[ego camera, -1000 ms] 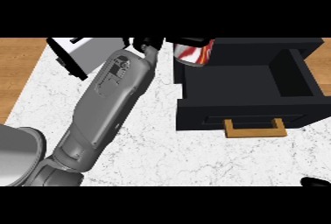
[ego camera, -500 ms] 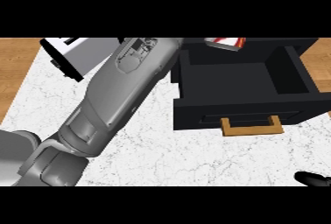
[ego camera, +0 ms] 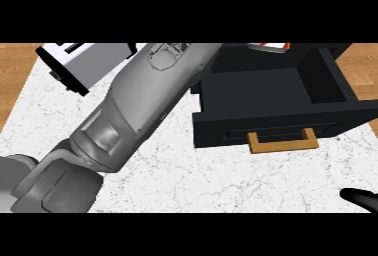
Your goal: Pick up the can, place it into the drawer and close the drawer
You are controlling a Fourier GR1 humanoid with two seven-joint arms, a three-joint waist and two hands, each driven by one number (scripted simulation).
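Only a red and white sliver of the can point(ego camera: 270, 47) shows, at the view's top edge above the back of the open black drawer point(ego camera: 221, 107). The drawer's inside looks bare, and its tan handle point(ego camera: 283, 141) faces me. My grey left forearm point(ego camera: 136, 107) runs from the lower left up to the top edge, just left of the can. The left hand itself lies beyond that edge and is hidden. Of my right hand point(ego camera: 361, 198) only a black tip shows, at the lower right corner, well clear of the drawer.
A white and grey appliance point(ego camera: 83, 61) stands at the back left of the marble counter point(ego camera: 221, 175). Wooden floor point(ego camera: 15, 60) shows past the counter's left and right edges. The drawer's front juts out over the counter on the right.
The left forearm has swung right and farther away. The can went from over the drawer's back left corner to farther right along its back edge and now shows only as a sliver.
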